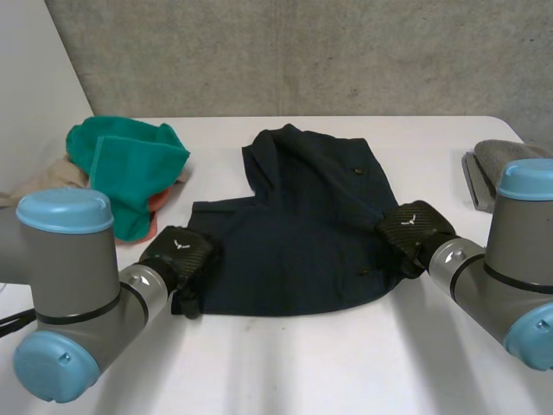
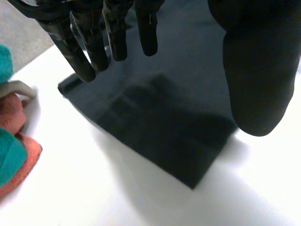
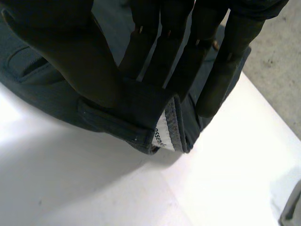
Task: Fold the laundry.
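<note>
Spread on the tabletop, the dark garment is judged soft and limp, best taken at its edges. Its right edge is pinched by the right hand; the left hand is poised open over a corner.

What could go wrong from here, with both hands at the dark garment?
1. The right hand pinches the dark garment at its edge by the white label, while the left hand hangs open over the near corner. A lift now may drag the cloth crooked.
2. The green cloth lies close beside the left hand; a wide sweep could catch it.
</note>
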Available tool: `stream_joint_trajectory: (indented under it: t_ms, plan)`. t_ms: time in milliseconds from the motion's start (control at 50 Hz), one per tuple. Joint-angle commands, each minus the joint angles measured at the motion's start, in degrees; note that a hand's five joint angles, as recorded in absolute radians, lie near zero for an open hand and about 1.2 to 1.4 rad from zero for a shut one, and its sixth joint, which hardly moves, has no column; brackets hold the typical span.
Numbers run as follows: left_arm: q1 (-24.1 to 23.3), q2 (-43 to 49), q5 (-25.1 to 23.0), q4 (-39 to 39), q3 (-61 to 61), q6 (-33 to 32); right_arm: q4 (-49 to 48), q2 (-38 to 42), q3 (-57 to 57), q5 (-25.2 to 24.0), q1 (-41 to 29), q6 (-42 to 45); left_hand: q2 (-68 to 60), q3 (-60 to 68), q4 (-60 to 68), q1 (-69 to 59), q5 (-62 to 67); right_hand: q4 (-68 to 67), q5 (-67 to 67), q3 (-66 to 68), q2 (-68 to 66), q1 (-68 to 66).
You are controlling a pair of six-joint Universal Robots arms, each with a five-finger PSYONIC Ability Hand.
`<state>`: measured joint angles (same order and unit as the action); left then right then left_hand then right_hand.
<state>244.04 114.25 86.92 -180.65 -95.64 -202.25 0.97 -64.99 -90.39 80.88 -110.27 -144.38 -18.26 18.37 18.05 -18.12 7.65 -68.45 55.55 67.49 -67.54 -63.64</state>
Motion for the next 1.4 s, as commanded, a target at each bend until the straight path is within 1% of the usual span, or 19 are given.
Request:
stream_joint_trajectory:
  t_ms: [20, 120, 240, 360, 480, 500, 520, 540, 660, 720, 840, 900, 960, 1000, 1060, 1140, 1220, 1280, 1400]
  plan:
    - [-0.3, 2.1, 1.3, 0.7, 0.1, -2.8, 0.8, 0.8, 0.4, 1.8, -0.5, -0.2, -3.4, 3.3, 3.6, -3.5, 4.0, -11.6, 14.4, 12.5, -12.5, -16.4]
    - [-0.2, 3.3, 1.9, -0.9, 0.4, -4.0, 0.6, 0.9, 0.3, 1.7, -0.4, -0.2, -6.2, 6.1, 6.5, -6.4, 6.9, -11.6, 14.4, 12.5, -12.5, -16.4]
    - [-0.1, 5.1, 2.5, -4.1, 0.7, -5.8, 0.4, 0.9, 0.0, 1.7, -0.6, -0.2, -15.7, 15.6, 15.9, -15.8, 16.3, -11.6, 14.4, 12.5, -12.5, -16.4]
    - [-0.1, 7.0, 3.6, -6.0, 1.7, -7.5, 0.4, 0.9, 0.0, 1.8, -0.6, -0.2, -33.0, 32.8, 33.2, -33.1, 33.6, -11.6, 14.4, 12.5, -12.5, -16.4]
    - [-0.3, 7.8, 3.7, -6.7, 2.3, -7.5, 0.5, 0.6, 0.0, 1.9, -0.6, -0.2, -42.4, 42.3, 42.6, -42.5, 43.0, -11.6, 14.4, 12.5, -12.5, -16.4]
    - [-0.3, 7.9, 3.7, -6.6, 2.3, -7.5, 0.5, 0.6, 0.0, 1.9, -0.6, -0.2, -45.4, 45.3, 45.6, -45.5, 46.0, -11.6, 14.4, 12.5, -12.5, -16.4]
    - [-0.4, 7.7, 3.8, -6.6, 2.4, -7.5, 0.7, 0.6, 0.0, 1.9, -0.6, -0.3, -56.3, 56.2, 56.5, -56.4, 56.9, -11.6, 14.4, 12.5, -12.5, -16.4]
    - [-0.4, 7.6, 3.8, -6.6, 2.3, -7.5, 0.7, 0.5, 0.0, 1.9, -0.6, -0.3, -61.7, 61.6, 61.9, -61.8, 62.3, -11.6, 14.4, 12.5, -12.5, -16.4]
    - [-0.6, 3.3, 4.8, -6.5, 1.3, -7.2, 2.6, -2.1, -0.1, 1.9, -0.8, -0.6, -61.7, 61.6, 61.9, -61.9, 62.4, -11.6, 14.4, 12.5, -12.5, -16.4]
    - [-1.3, -2.8, 4.9, -6.3, 0.5, -6.8, 6.2, -5.6, 0.2, 1.9, -0.8, -0.6, -61.7, 61.6, 61.9, -61.9, 62.4, -11.6, 14.4, 12.5, -12.5, -16.4]
    - [-4.5, -12.6, 4.7, -4.3, 0.8, -4.0, 12.9, -12.9, 2.7, 0.6, 1.4, -0.6, -61.7, 61.6, 61.9, -61.9, 62.4, -11.6, 14.4, 12.5, -12.5, -16.4]
    - [-5.3, -13.7, 4.6, -3.0, 1.6, -2.3, 14.8, -13.5, 3.7, -0.1, 2.0, -0.6, -61.7, 61.6, 61.9, -61.9, 62.4, -11.6, 14.4, 12.5, -12.5, -16.4]
    - [-6.1, -13.2, 4.8, -0.3, 3.0, -0.8, 20.4, -12.1, 5.2, -0.4, 2.2, 0.5, -61.7, 61.6, 61.9, -61.9, 62.4, -11.6, 14.4, 12.5, -12.5, -16.4]
    - [-6.3, -12.1, 4.7, 4.1, 3.5, -1.0, 26.5, -10.7, 6.4, -0.3, 2.5, 2.5, -61.7, 61.6, 61.9, -61.9, 62.4, -11.6, 14.4, 12.5, -12.5, -16.4]
    - [-5.9, -11.6, 4.1, 12.8, 4.1, -3.1, 35.0, -10.1, 6.8, 0.2, 3.7, 7.1, -61.7, 61.6, 61.9, -61.9, 62.4, -11.6, 14.4, 12.5, -12.5, -16.4]
    - [-5.7, -11.3, 1.4, 20.0, 4.7, -7.2, 42.0, -9.7, 6.3, -0.4, 5.9, 13.9, -61.7, 61.6, 61.9, -61.9, 62.4, -11.6, 14.4, 12.5, -12.5, -16.4]
    - [-5.8, -10.3, -0.6, 23.2, 6.4, -11.0, 39.1, -6.2, 7.2, -1.8, 6.8, 18.4, -61.7, 61.6, 61.9, -61.9, 62.4, -11.6, 14.4, 12.5, -12.5, -16.4]
    - [-5.6, -7.7, -0.6, 22.2, 9.6, -11.7, 35.0, -3.7, 8.0, -1.8, 6.4, 16.5, -61.7, 61.6, 61.9, -61.9, 62.4, -11.6, 14.4, 12.5, -12.5, -16.4]
    - [-4.6, -0.3, 2.4, 21.0, 22.0, -8.0, 28.6, 0.9, 12.4, -1.2, 4.7, 10.0, -61.7, 61.6, 61.9, -61.9, 62.4, -11.6, 14.4, 12.5, -12.5, -16.4]
